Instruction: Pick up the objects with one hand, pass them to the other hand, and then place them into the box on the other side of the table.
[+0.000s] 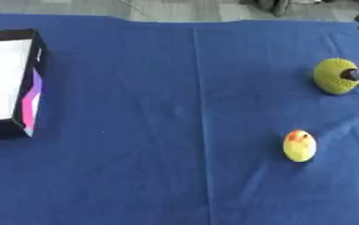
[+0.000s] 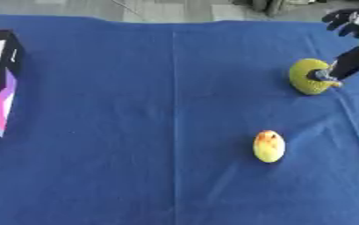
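Right hand [image 2: 350,61] reaching in from the far right edge, one dark fingertip touching the bumpy green fruit [image 2: 309,77], grip state impossible to tell; liable to nudge it away instead of grasping, with mango [image 2: 269,146] below-left and box [image 1: 13,83] far left.

Matt blue cloth [image 1: 174,132], bumpy green fruit [image 1: 334,75], smooth yellow fruit [image 1: 299,146]
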Robot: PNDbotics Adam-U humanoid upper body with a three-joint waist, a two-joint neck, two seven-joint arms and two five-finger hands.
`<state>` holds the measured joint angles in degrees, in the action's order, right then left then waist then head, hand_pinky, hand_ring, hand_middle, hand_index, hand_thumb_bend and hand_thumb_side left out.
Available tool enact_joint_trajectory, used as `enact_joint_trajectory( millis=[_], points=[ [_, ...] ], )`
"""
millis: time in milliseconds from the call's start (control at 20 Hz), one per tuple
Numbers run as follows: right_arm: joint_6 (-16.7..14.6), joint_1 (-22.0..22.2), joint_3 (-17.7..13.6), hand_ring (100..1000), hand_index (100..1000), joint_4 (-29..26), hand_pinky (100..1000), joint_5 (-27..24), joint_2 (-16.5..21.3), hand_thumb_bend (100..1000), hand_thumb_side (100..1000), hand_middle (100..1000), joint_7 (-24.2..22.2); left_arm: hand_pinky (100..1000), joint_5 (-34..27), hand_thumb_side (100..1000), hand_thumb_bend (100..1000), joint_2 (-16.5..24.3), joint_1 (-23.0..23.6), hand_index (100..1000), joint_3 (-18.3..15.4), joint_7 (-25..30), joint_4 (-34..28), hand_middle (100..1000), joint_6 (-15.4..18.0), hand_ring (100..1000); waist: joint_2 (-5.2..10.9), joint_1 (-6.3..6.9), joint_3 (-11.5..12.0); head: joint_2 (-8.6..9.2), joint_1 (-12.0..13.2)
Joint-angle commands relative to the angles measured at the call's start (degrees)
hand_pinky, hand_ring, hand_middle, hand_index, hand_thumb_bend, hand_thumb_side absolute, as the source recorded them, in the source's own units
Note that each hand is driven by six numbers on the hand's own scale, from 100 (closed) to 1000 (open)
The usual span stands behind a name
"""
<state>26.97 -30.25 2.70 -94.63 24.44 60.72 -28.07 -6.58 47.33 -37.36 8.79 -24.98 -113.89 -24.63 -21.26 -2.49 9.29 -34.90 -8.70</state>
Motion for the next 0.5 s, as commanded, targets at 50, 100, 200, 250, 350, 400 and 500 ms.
enact_joint_trajectory(
  millis=[50,100,200,250,350,400,500],
  points=[
    [-0.4,-0.8,-0.9,903,969,1.4,912,1.0,1.7,496,121,885,-0.4,744,-0.6,847,139,0.9,-0.8,902,-0.2,-0.1,-0.7,778,0.9,755,0.98,0.08,0.0,0.99,-0.6],
    [-0.5,-0.7,-0.9,901,965,1.8,910,1.0,1.5,462,102,878,-0.5,739,-0.6,840,136,0.8,-0.9,895,-0.2,-0.2,-0.7,771,1.1,751,0.83,0.07,0.2,1.09,-0.8],
    [-0.5,-0.5,-0.6,899,962,3.3,907,1.3,0.9,448,100,876,-0.6,738,-0.8,835,136,0.4,-1.4,890,-0.3,-0.6,-0.7,767,2.6,750,0.33,0.01,0.9,1.41,-1.6],
    [-0.4,-0.5,-0.5,900,960,3.9,907,1.6,0.6,442,100,876,-0.2,739,-0.9,835,136,0.2,-1.6,889,-0.3,-0.8,-0.7,767,3.1,750,0.13,0.02,1.2,1.57,-1.8],
    [0.1,-0.3,-0.2,899,950,5.2,902,2.7,0.2,408,100,873,0.8,739,-1.0,836,134,0.0,-1.8,887,-0.1,-0.9,-0.7,766,3.8,750,-0.23,0.07,1.7,1.91,-2.3],
    [0.5,-0.2,-0.1,898,946,5.9,901,3.5,0.0,402,100,872,1.2,739,-1.0,836,134,-0.1,-1.9,886,0.0,-0.9,-0.7,765,4.1,750,-0.38,0.11,1.9,2.07,-2.5],
    [1.6,0.0,0.3,899,939,7.6,900,5.7,-0.3,392,100,867,2.0,740,-0.8,836,132,-0.1,-2.0,887,0.1,-0.9,-0.7,765,4.5,750,-0.65,0.16,2.3,2.26,-3.0]
  ],
)
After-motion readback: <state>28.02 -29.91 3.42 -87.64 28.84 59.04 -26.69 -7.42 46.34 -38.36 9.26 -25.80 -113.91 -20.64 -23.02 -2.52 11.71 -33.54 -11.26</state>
